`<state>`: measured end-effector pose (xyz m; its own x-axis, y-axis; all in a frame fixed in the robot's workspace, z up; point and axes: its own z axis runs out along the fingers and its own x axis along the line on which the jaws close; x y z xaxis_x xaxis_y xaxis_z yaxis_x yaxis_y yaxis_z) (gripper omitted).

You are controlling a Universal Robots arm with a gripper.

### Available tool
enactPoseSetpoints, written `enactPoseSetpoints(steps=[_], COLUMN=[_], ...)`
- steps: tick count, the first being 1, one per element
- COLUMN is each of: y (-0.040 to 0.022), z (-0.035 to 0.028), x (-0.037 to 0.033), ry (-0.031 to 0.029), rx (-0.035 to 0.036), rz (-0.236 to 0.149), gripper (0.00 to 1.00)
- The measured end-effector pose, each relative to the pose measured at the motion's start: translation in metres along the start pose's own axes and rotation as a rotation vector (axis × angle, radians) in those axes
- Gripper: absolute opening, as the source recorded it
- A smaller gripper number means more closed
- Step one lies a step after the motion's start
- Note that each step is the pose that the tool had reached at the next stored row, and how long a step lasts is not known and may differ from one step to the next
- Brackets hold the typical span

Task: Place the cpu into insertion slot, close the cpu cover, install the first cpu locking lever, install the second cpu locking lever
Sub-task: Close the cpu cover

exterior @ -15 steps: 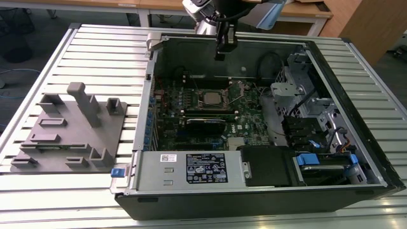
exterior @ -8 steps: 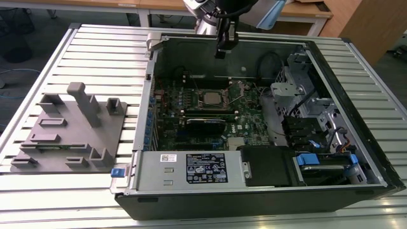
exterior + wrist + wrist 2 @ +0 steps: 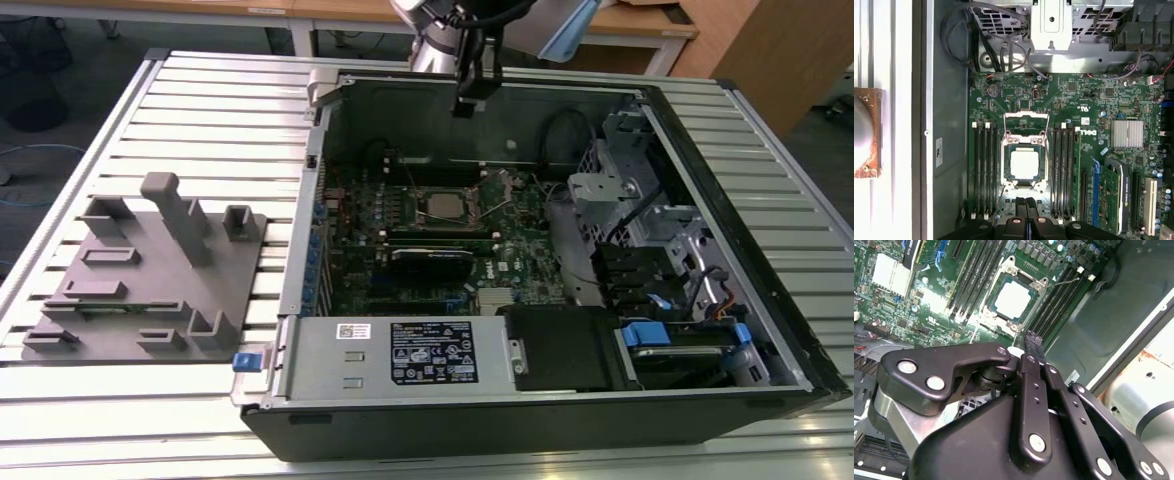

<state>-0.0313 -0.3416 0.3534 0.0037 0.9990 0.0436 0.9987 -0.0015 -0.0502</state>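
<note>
Slatted metal table (image 3: 200, 110) carries an open computer case (image 3: 400, 425). On its motherboard (image 3: 1074, 100), away from the edges, the cpu (image 3: 1026, 164) sits in the insertion slot (image 3: 1005, 167); the cpu cover (image 3: 1026, 115) stands raised. Gripper (image 3: 1027, 201) hovers above, jaws together, holding nothing.

Overall light: bright and even, from above; the bench (image 3: 107, 110) slats shine pale in the exterior view.
Shadows: the computer case (image 3: 400, 125) interior is dimmer, darkest toward the exterior view's right.
Glare: in the first wrist view the cpu (image 3: 1023, 164) top bleaches near white.
Highlights: small glints on the gripper (image 3: 1033, 341) rivets.
</note>
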Motion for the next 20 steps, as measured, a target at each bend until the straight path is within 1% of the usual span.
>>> enactPoseSetpoints(steps=[20], y=[0.0009], z=[-0.0176], x=[0.0008], ry=[0.0], rx=[0.006], rz=[0.0], gripper=[0.11])
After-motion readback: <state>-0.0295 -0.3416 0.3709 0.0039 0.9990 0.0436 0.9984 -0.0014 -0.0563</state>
